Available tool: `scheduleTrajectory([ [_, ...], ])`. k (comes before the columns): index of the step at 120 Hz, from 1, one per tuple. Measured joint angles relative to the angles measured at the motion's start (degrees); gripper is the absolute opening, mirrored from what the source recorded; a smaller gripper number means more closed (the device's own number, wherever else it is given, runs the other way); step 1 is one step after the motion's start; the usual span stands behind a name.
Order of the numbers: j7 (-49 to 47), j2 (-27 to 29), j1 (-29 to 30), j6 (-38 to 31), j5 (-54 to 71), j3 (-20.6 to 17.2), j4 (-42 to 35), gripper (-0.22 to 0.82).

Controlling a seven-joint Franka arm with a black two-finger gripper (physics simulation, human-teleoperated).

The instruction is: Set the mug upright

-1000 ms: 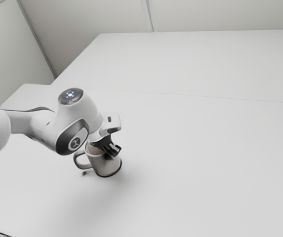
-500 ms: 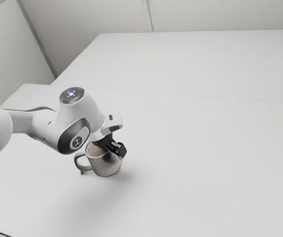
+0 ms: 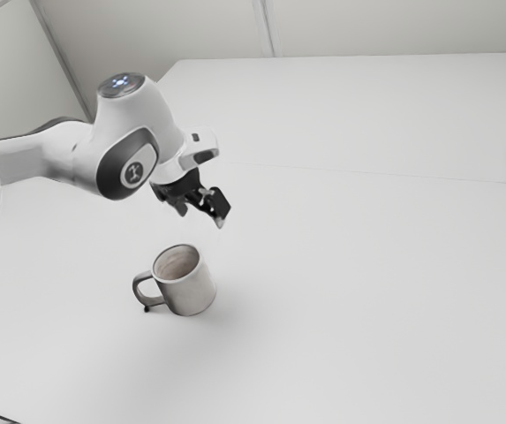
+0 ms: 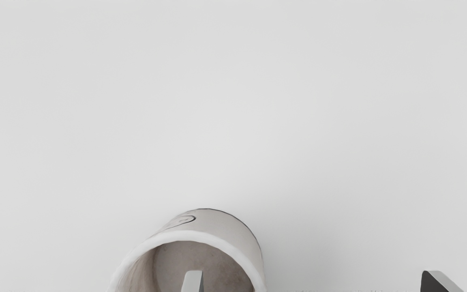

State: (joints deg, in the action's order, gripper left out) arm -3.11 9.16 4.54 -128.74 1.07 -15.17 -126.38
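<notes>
Mug [image 3: 189, 287] upright, hand [image 3: 201, 217] lifted clear, fingers [image 4: 432, 283] apart

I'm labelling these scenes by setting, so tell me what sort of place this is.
Probably a simulated lab workspace: a robot arm, a plain white table and bare pale walls.
</notes>
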Motion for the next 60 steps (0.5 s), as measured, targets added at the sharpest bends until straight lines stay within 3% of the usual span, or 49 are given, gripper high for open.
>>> scheduleTrajectory([
  [30, -0.9, -5.3, 0.0, 17.8, -0.8, 0.0, 17.2, 0.6],
  [60, -1.5, -7.2, 0.1, 30.2, -0.3, 0.0, 28.3, 0.6],
])
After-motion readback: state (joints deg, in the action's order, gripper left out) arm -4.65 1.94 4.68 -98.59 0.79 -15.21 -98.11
